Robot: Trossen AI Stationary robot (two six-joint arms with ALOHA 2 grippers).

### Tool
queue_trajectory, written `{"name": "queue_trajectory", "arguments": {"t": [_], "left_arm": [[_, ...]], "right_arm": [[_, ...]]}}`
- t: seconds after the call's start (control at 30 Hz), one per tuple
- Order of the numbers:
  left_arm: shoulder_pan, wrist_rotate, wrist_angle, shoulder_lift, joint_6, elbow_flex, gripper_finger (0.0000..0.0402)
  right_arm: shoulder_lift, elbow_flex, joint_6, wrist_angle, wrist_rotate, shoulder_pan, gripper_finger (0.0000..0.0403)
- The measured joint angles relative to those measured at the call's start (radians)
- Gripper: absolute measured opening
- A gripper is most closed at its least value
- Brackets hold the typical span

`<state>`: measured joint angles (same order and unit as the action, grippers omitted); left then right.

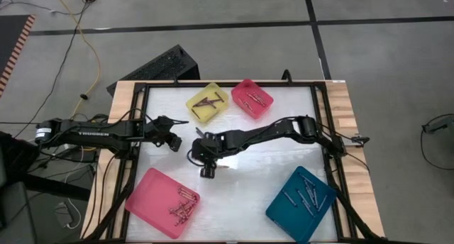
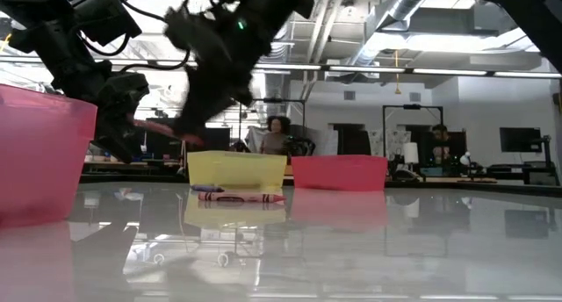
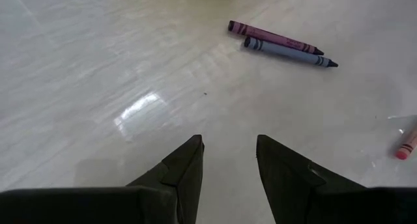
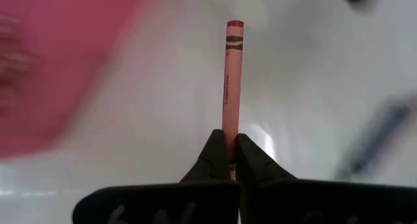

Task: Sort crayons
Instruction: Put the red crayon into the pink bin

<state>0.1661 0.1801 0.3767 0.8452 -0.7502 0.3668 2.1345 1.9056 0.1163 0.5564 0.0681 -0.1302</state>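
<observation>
Above the desk (image 1: 234,184) centre, the right gripper's (image 4: 231,149) jaws pinch a red crayon (image 4: 232,81), its long axis pointing straight ahead beyond the fingers; left gripper (image 3: 229,159) jaws parted, empty, two crayons (image 3: 280,44) lying side by side ahead.

Grey floor (image 1: 213,38) with black tape lines, exposed ceiling ducts (image 2: 413,3), monitors (image 2: 518,140)

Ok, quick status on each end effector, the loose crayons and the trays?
Right end effector: shut on red crayon, lifted off the table.
Left end effector: open, empty, above the table.
Purple crayon and grey crayon: lying loose, side by side.
Teal tray, big pink tray: holding crayons.
</observation>
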Motion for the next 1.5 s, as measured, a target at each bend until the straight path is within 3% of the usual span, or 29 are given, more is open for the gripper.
{"name": "queue_trajectory", "arguments": {"t": [0.27, 0.47, 0.63, 0.73, 1.5], "left_arm": [[0.000, -0.016, 0.000, 0.000, 0.051, 0.000, 0.0133], [0.000, -0.013, -0.001, 0.000, 0.084, 0.000, 0.0133], [0.000, -0.026, -0.001, 0.000, 0.083, 0.000, 0.0133], [0.000, -0.016, -0.001, 0.000, 0.084, 0.000, 0.0133], [0.000, 0.010, -0.009, 0.000, 0.090, 0.000, 0.0133]], "right_arm": [[-0.001, 0.001, -0.049, -0.211, -0.037, -0.063, 0.0001], [0.022, 0.003, -0.018, -0.391, -0.176, -0.071, 0.0001], [0.089, 0.003, 0.039, -0.618, -0.351, -0.091, 0.0001], [0.132, 0.002, 0.065, -0.706, -0.380, -0.111, 0.0001], [0.145, 0.002, 0.033, -0.554, -0.346, -0.157, 0.0017]]}}
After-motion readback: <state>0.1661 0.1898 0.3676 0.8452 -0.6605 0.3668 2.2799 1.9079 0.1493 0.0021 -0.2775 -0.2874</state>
